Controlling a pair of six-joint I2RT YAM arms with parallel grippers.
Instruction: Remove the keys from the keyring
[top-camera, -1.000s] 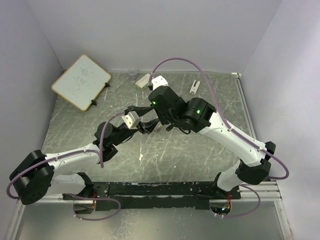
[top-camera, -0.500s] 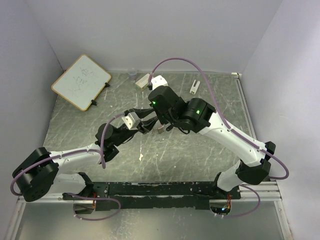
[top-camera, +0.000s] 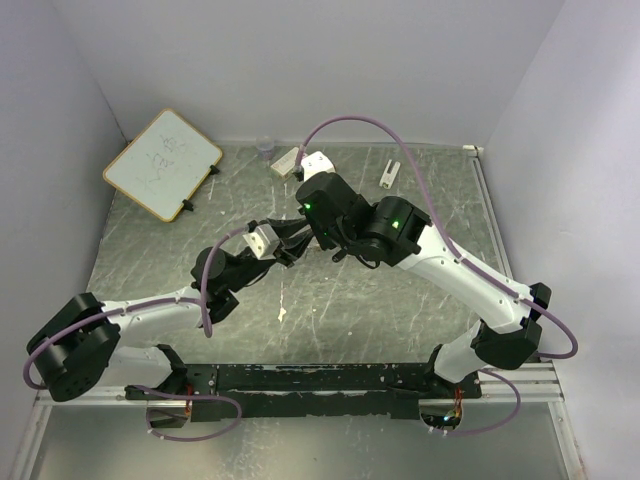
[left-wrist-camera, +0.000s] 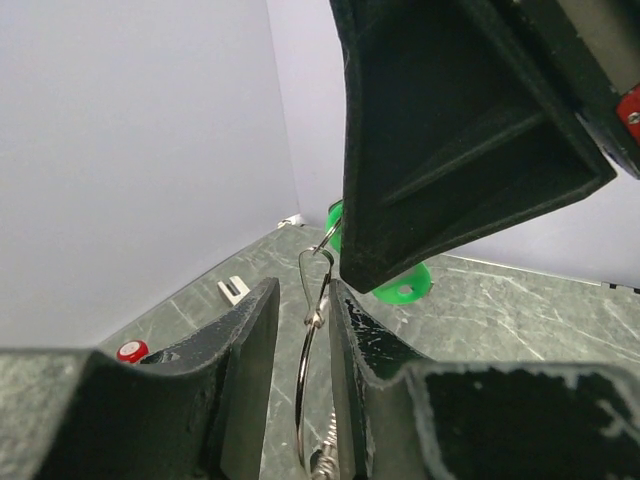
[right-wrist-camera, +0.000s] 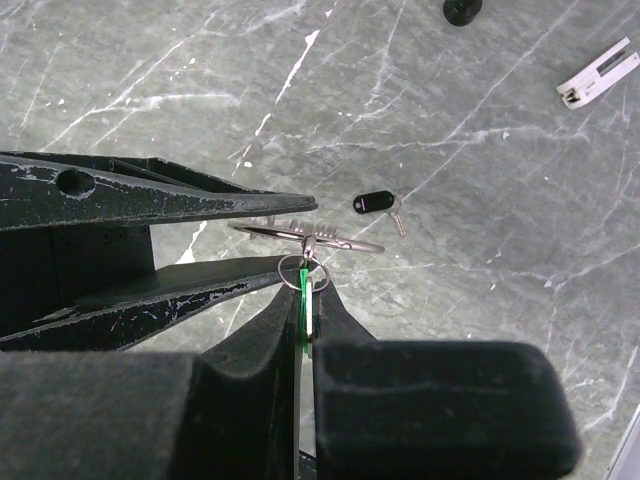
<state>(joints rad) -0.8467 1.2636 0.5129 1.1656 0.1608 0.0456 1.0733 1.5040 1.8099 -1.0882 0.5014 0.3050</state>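
My right gripper (right-wrist-camera: 308, 288) is shut on the green-headed key (right-wrist-camera: 306, 300), held edge-on above the table. In the left wrist view the key's green head (left-wrist-camera: 402, 286) shows under the right gripper's black finger. A small split ring (right-wrist-camera: 305, 270) links the key to the large wire loop of the keyring (right-wrist-camera: 335, 241). That loop (left-wrist-camera: 303, 370) hangs between the fingers of my left gripper (left-wrist-camera: 302, 296). Its jaws stand narrowly apart, with a gap on the loop's left side. A black-headed key (right-wrist-camera: 375, 203) lies loose on the table. From above, both grippers (top-camera: 298, 245) meet mid-table.
A small whiteboard (top-camera: 162, 163) leans at the back left. A white block (top-camera: 285, 162) and a small cup (top-camera: 265, 150) sit at the back wall. A white clip (right-wrist-camera: 598, 75) lies back right. A red-topped knob (left-wrist-camera: 131, 351) sits on the marbled table.
The left gripper's jaws have narrowed around the keyring loop. The right gripper has kept its hold on the green key.
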